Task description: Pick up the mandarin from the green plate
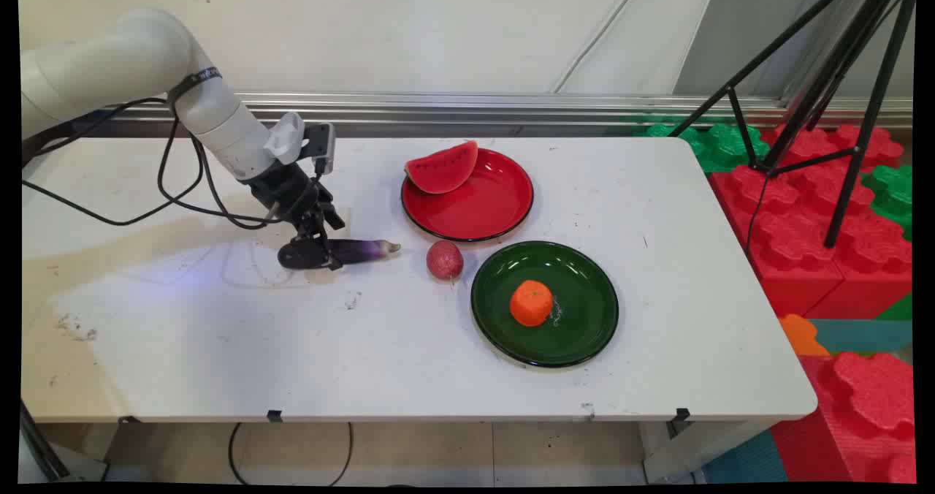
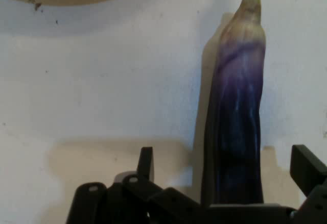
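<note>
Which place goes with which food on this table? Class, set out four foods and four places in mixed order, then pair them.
Foods:
1. watermelon slice
2. orange
3. eggplant
4. radish

Places:
A. on the green plate
B. on the bare table, between the two plates
C. on the red plate's rim
D. on the table, between the pincer's fingers

Pairs: 1-C, 2-A, 3-D, 4-B

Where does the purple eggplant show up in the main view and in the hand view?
Main view: the eggplant lies on the white table, left of centre, pale tip pointing toward the radish.
Hand view: the eggplant runs up the right half, tip at the top.
Shared landmark: the gripper, at the eggplant's dark end in both; in the hand view its fingers stand either side.
</note>
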{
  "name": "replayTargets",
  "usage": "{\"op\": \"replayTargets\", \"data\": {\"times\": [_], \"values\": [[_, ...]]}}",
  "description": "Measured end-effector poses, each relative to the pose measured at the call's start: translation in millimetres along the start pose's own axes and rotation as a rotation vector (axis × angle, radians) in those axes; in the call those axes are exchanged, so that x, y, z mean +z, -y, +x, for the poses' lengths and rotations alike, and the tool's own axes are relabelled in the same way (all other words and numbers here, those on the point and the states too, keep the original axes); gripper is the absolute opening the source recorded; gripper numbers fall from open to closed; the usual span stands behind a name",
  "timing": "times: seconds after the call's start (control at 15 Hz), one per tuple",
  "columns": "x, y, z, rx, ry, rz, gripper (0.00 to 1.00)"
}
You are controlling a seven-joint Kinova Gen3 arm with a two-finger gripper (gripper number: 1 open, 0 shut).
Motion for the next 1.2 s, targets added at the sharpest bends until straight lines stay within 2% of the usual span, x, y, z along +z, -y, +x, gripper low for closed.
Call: {"op": "replayTargets", "data": {"times": [0.33, 0.67, 1.2], "values": [[-17.1, -0.5, -1.2, 0.021, -0.023, 0.014, 1.00], [-46.1, -5.5, 4.1, 0.064, -0.083, 0.019, 1.00], [-84.3, -22.9, 21.0, 0.122, -0.175, -0.009, 1.00]]}}
